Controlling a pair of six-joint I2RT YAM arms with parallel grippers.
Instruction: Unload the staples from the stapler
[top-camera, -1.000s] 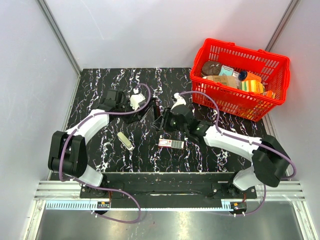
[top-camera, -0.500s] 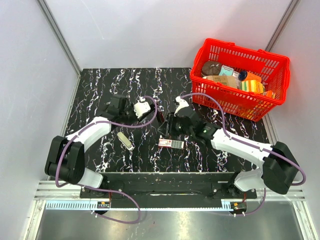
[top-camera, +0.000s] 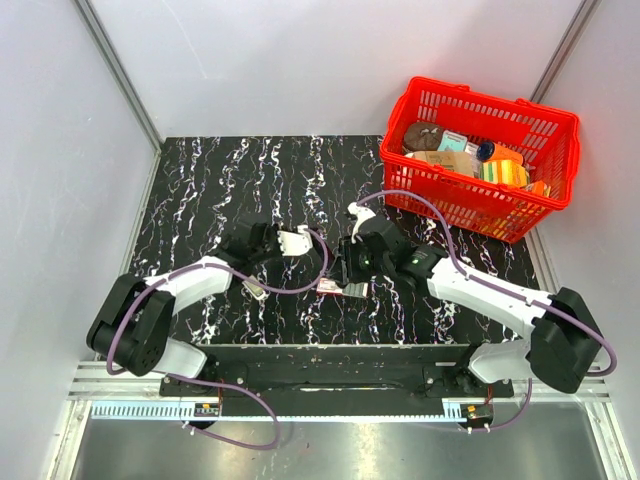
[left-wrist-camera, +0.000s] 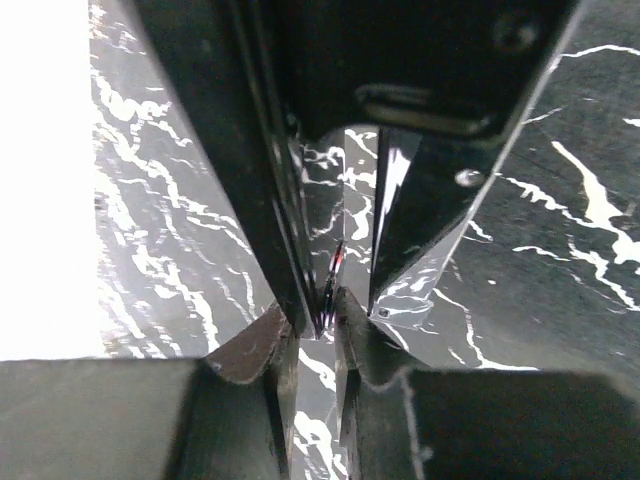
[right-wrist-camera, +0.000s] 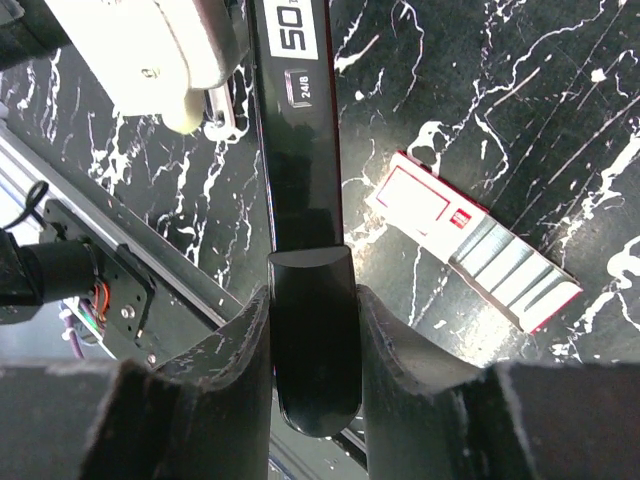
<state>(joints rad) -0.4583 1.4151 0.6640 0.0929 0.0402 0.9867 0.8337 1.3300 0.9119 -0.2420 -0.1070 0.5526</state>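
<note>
Stapler (right-wrist-camera: 300, 150) moved toward near table (top-camera: 200, 170) edge, beside box (right-wrist-camera: 470, 240).

One camera overlooks the table (top-camera: 200, 180) from above, behind my bases. Both wrist cameras press close, sharing the stapler (right-wrist-camera: 300, 200).

Even overhead light; left wrist view blown white at left, blurry.

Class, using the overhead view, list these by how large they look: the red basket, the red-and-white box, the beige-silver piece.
1. Red basket: by far the largest.
2 or 3. Red-and-white box and beige-silver piece: both are small and partly hidden, so their order is unsure.
</note>
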